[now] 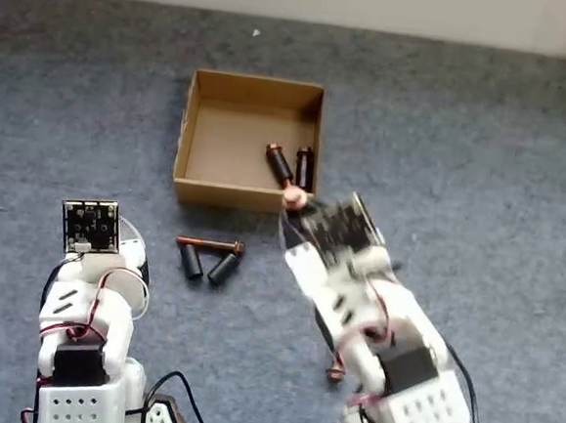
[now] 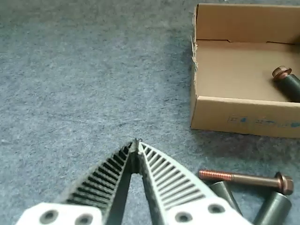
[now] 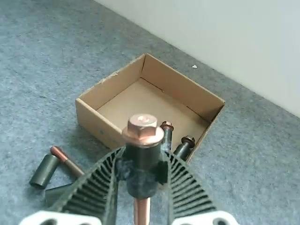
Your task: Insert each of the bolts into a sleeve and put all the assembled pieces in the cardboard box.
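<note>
My right gripper (image 3: 143, 161) is shut on a dark sleeve with a copper bolt (image 3: 143, 130) through it, head up. In the high view this piece (image 1: 295, 200) hangs just in front of the cardboard box (image 1: 227, 195), near its front right corner. Two assembled pieces (image 1: 279, 164) (image 1: 304, 167) lie inside the box at the right side. A loose bolt (image 1: 210, 244) and two empty sleeves (image 1: 192, 260) (image 1: 223, 268) lie on the carpet in front of the box. My left gripper (image 2: 136, 145) is shut and empty, to the left of the loose bolt (image 2: 243, 178).
Grey carpet covers the whole floor, with a pale wall (image 3: 243, 42) behind the box. A small copper piece (image 1: 334, 372) lies beside the right arm's base. Open carpet stretches left and right of the box.
</note>
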Robot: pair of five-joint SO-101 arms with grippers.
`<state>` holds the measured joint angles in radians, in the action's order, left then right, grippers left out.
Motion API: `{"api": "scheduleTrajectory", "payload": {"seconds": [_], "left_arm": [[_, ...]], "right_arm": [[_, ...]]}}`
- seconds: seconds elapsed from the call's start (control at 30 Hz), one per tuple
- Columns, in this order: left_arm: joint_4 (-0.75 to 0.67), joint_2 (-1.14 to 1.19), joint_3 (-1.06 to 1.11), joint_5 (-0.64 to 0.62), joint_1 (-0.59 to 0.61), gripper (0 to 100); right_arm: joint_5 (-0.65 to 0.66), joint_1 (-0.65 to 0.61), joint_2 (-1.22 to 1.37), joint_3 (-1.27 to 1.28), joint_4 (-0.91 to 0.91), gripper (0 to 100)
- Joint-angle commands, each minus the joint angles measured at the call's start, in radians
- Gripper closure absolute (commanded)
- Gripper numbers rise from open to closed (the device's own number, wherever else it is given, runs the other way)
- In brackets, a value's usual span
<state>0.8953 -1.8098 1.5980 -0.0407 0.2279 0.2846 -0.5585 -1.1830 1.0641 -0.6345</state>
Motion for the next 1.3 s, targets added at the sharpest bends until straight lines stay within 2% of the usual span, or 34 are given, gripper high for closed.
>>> {"api": "scheduleTrajectory", "payload": {"seconds": [0.0, 0.33, 0.7, 0.8, 0.93, 1.1, 1.27], "left_arm": [[-0.023, -0.01, -0.005, 0.006, 0.018, 99], [-0.02, -0.01, -0.007, 0.006, 0.018, 99], [-0.02, -0.01, -0.01, 0.006, 0.019, 99], [-0.02, -0.01, -0.01, 0.006, 0.019, 99], [-0.02, -0.01, -0.01, 0.006, 0.019, 99], [-0.02, -0.01, -0.008, 0.006, 0.019, 99], [-0.023, -0.01, -0.008, 0.006, 0.019, 99]], "right_arm": [[0.011, 0.015, 0.282, -0.197, 0.108, 99.2], [0.006, 0.074, 0.918, -0.503, 0.367, 99.2], [0.006, 0.074, 1.279, -0.753, 0.386, 99.0], [0.005, 0.074, 1.316, -0.776, 0.381, 98.5], [0.005, 0.073, 1.316, -0.779, 0.36, 91.4], [0.002, 0.065, 1.251, -0.839, 0.154, 90.3], [-0.137, 0.058, 1.11, -0.855, -0.018, 90.3]]}}
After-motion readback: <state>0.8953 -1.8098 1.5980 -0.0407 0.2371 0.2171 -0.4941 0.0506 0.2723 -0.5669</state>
